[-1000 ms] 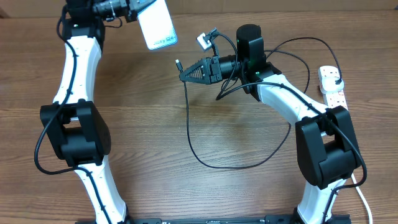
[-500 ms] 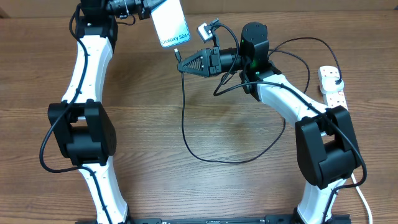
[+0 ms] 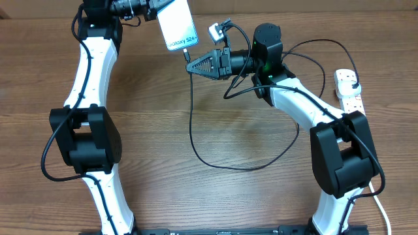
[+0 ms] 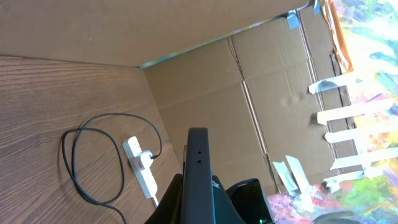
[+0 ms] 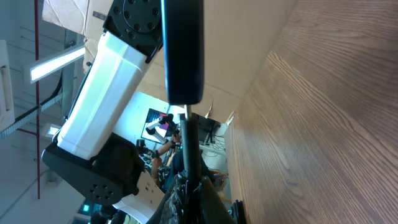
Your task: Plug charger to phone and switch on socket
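Just ahead of your right pincer [image 3: 196, 64], which is clenched on the charger [image 3: 191, 124] near its connector, the phone [image 3: 177, 25] hangs above the table [image 3: 248, 202], grasped by your left pincer [image 3: 154, 8]. The connector tip meets the phone's lower edge, so you are mid-plugging. Next, line it up with the port and push straight in. The socket [image 3: 348, 90] lies well to the right of the right pincer.
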